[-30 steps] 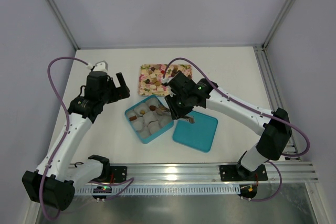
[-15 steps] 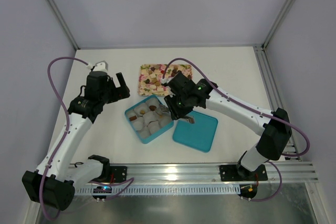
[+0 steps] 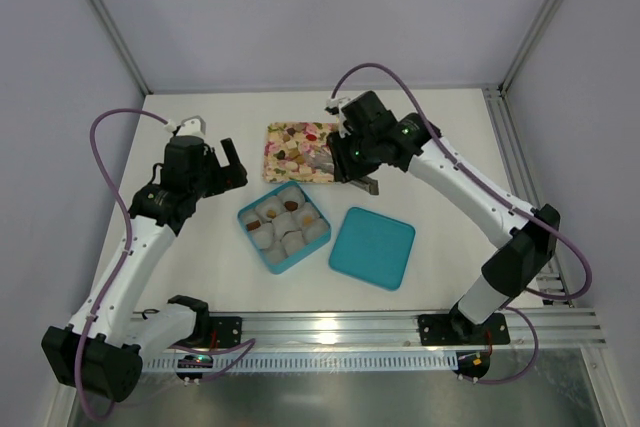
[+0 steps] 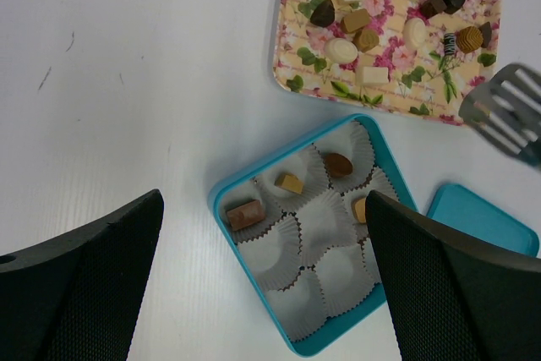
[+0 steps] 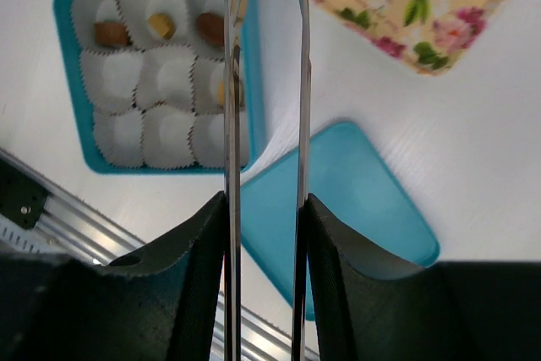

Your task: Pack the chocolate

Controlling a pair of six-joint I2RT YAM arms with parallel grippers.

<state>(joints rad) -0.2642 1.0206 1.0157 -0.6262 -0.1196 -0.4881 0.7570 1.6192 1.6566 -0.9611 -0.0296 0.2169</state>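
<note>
Four chocolates (image 5: 110, 33) in box (image 5: 152, 169) (seemingly); left jaws released, right jaws grasping tongs (image 4: 483, 106).

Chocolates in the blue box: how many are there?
4. Three line one edge of the box: a reddish-brown one, a tan one, a dark one. The fourth sits beside the dark one. More may be hidden.

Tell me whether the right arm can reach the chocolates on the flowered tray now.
Probably yes. The right gripper holds tongs in its jaws, their tips at the tray's edge; nothing stands between them and the chocolates.
</note>
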